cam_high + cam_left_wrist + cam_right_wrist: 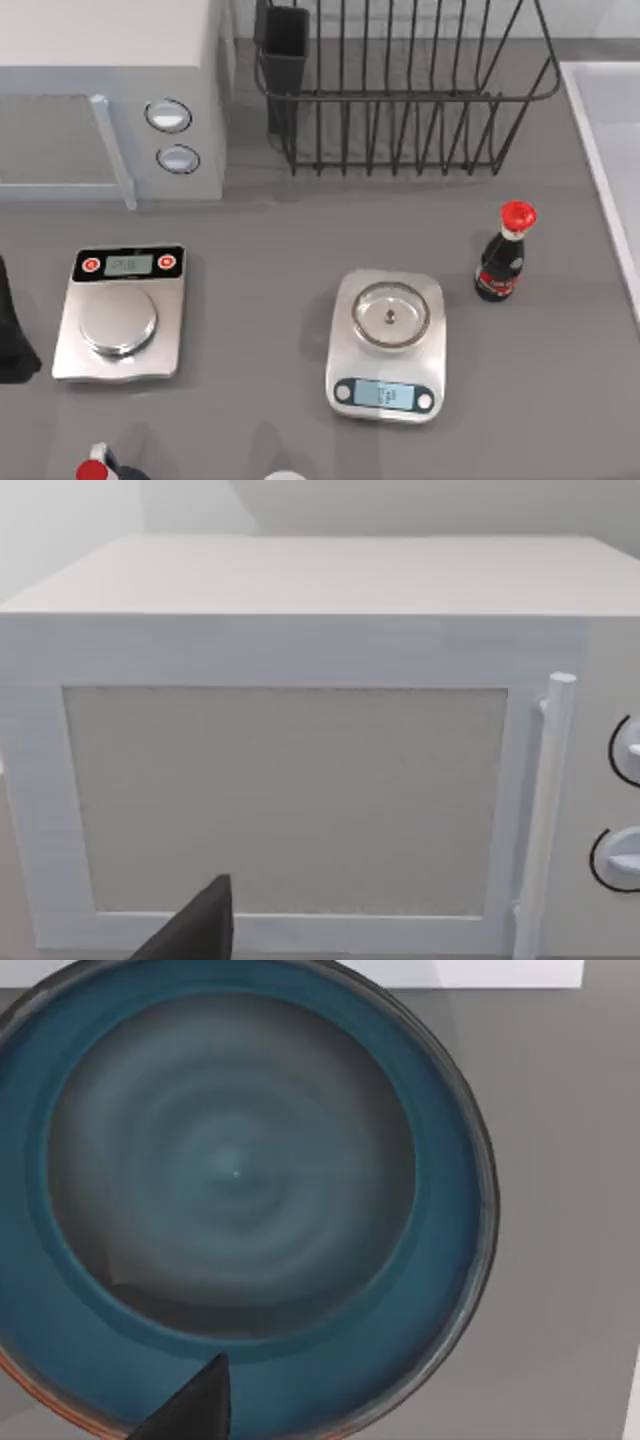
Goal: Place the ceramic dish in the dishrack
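The ceramic dish (235, 1175) lies flat on the grey table right under my right wrist camera, its inside teal-blue and a brownish-orange rim at one edge. A dark part of my right gripper (195, 1405) hangs over the dish's rim. The dishrack (400, 100), black wire with a dark utensil cup (285, 50) at its left corner, stands at the back of the table with nothing between its bars. My left gripper (200, 925) faces the microwave door, and the left arm (15, 340) sits at the table's left edge.
A white microwave (110, 100) stands at the back left. Two kitchen scales (120, 315) (388, 345) sit mid-table, a red-capped dark bottle (503, 255) to their right. A white tray (610, 150) lines the right side. Another red-capped bottle (100, 468) is at the front left.
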### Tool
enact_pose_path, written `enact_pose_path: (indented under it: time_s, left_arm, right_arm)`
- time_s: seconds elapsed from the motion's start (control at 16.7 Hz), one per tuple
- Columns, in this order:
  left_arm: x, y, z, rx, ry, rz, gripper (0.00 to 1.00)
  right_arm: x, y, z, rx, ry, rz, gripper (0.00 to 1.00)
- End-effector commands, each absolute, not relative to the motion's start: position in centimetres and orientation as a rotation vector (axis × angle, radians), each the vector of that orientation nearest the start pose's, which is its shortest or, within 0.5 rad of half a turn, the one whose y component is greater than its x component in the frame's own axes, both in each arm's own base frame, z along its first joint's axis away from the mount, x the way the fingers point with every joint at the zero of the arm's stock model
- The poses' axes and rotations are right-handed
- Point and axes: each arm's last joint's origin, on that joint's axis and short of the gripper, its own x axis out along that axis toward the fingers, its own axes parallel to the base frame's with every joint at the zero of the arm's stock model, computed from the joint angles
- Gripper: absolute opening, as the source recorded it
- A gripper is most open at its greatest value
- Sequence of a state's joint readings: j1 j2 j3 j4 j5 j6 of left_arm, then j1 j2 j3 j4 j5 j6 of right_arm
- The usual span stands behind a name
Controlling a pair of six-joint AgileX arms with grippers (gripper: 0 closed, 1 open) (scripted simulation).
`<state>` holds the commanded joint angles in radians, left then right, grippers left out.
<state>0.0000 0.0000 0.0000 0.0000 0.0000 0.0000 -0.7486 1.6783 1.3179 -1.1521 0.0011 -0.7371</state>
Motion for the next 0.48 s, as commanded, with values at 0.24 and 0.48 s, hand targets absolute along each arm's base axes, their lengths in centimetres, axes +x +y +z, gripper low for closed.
enact_pose_path:
  time_s: [0.24,0.48]
  left_arm:
    - [10.6,-0.1,16.0,0.000,0.000,0.000,1.00]
    - [10.6,-0.1,16.0,0.000,0.000,0.000,1.00]
  right_arm:
    - [23.1,-22.8,22.9,0.008,1.571,-0.008,1.00]
    - [23.2,-22.6,22.9,0.003,1.569,-0.007,1.00]
